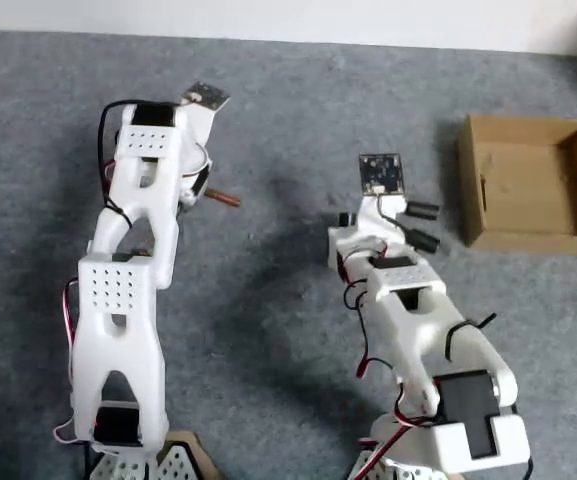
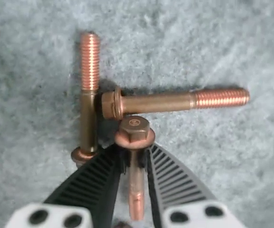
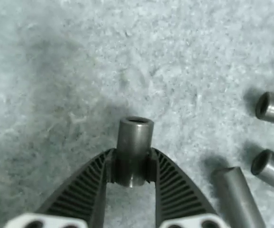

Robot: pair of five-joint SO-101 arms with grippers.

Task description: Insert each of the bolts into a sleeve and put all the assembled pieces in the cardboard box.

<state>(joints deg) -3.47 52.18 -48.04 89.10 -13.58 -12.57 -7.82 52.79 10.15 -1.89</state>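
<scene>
My left gripper (image 2: 134, 154) is shut on the shank of a copper bolt (image 2: 135, 135), whose hex head sticks out past the fingertips. Two more copper bolts lie on the grey carpet just beyond it, one (image 2: 88, 95) touching the head of the other (image 2: 174, 101) at a right angle. In the high view one bolt (image 1: 226, 199) pokes out beside the left arm. My right gripper (image 3: 131, 161) is shut on a dark metal sleeve (image 3: 133, 142), its open bore facing away from the fingers. Three loose sleeves (image 3: 272, 107) (image 3: 269, 164) (image 3: 236, 194) lie close by on the carpet.
The cardboard box (image 1: 483, 190) sits open at the far right of the carpet, just past two loose sleeves (image 1: 423, 225). Both arms stand side by side, with bare carpet between them.
</scene>
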